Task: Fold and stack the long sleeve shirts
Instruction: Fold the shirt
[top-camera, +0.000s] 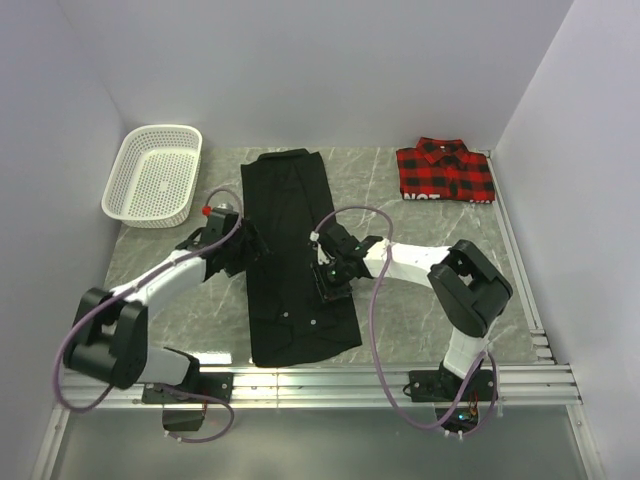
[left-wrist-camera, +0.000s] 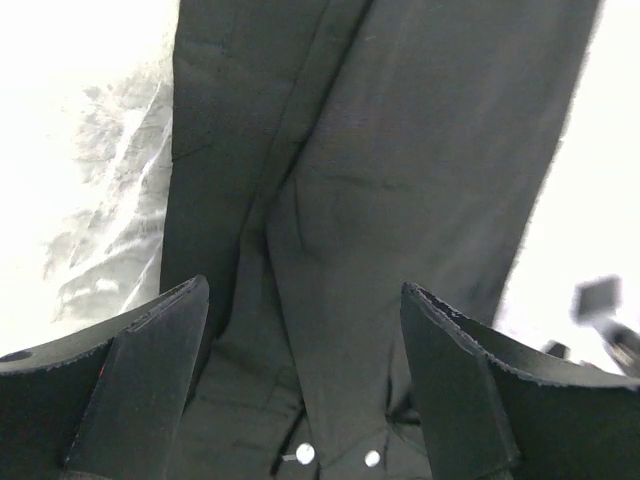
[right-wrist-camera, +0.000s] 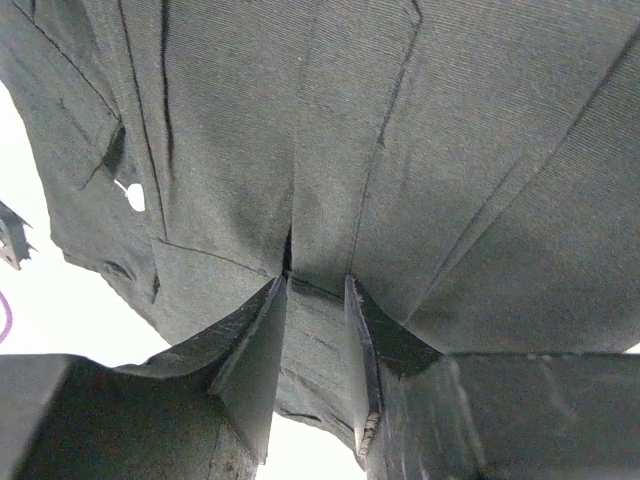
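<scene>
**A robot lab cell, not a laundry room**

From my remote seat I am looking into a boxed-in test bench. Plain pale walls (top-camera: 330, 70) close it on three sides. The marble-patterned counter (top-camera: 420, 300) ends at bare aluminium rails (top-camera: 330, 382), where my left arm (top-camera: 160, 285) and right arm (top-camera: 420, 262) are bolted down. Purple cables (top-camera: 373, 320) loop loose along the joints. A black shirt (top-camera: 295, 260) and a white mesh basket (top-camera: 152, 175) lie on the counter.

We see a white mesh basket (top-camera: 118, 172) sitting on a grey marbled table (top-camera: 365, 180). Pale walls (top-camera: 330, 70) rise just behind and to the left of the basket. Aluminium rails (top-camera: 300, 380) run well nearer than the basket.
</scene>
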